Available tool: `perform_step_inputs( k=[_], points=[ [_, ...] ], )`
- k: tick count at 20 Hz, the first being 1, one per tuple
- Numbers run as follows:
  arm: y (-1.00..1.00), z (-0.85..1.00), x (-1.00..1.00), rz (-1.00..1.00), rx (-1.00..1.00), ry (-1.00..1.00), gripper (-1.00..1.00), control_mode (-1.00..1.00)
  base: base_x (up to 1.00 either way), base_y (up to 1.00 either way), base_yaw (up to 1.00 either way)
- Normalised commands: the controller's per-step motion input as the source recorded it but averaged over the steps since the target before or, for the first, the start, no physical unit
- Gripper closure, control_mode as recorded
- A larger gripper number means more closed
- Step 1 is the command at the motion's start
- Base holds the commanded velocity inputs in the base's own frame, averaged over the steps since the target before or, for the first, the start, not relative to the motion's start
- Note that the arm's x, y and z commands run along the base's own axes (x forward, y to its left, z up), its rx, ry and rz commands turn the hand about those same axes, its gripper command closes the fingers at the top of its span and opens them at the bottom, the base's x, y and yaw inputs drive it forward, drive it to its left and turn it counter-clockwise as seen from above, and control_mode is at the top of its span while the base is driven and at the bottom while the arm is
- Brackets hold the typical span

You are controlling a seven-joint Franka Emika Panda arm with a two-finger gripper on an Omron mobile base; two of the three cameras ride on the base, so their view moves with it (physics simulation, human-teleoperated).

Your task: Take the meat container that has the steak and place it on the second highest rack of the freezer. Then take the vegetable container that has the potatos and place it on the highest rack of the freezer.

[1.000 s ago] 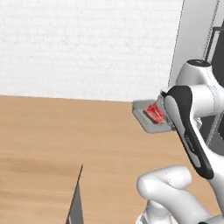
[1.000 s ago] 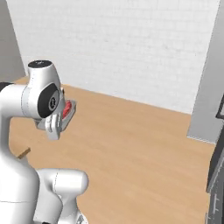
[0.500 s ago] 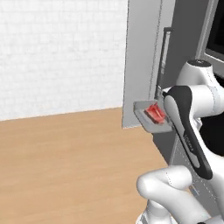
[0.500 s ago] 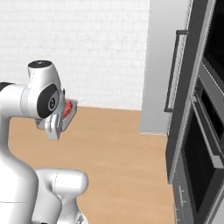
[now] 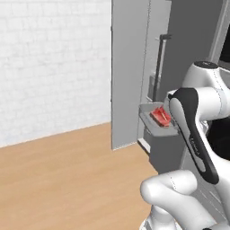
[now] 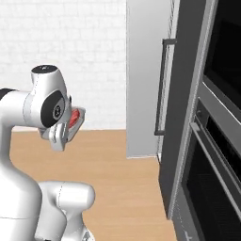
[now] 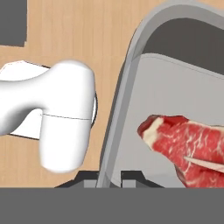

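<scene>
Grey meat container (image 7: pixel 131 109) w/ steak (image 7: pixel 188 144) clamped at its rim by tool (image 7: pixel 108 177), held up nr freezer (image 5: pixel 134 72).

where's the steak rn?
The steak lies in the grey meat tray, held up by the gripper beside the arm, near the freezer.

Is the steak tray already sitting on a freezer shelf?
No, the tray with the steak hangs in the air at the arm, in front of the freezer, with wooden floor below it.

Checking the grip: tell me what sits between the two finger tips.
In the hand view, the meat container's grey rim stands between the fingertips; the steak lies inside.
</scene>
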Motion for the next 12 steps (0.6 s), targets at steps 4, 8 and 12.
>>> perform_step_inputs(
  k=[4, 8, 12],
  points=[
    [0.0, 0.0, 0.0, 0.0, 0.0, 0.0, 1.0, 1.0, 1.0, 0.65, -0.35],
    [0.0, 0.0, 0.0, 0.0, 0.0, 0.0, 1.0, 1.0, 0.96, 0.87, -0.41],
    [0.0, 0.0, 0.0, 0.0, 0.0, 0.0, 1.0, 1.0, 0.75, 0.67, -0.53]
  ],
)
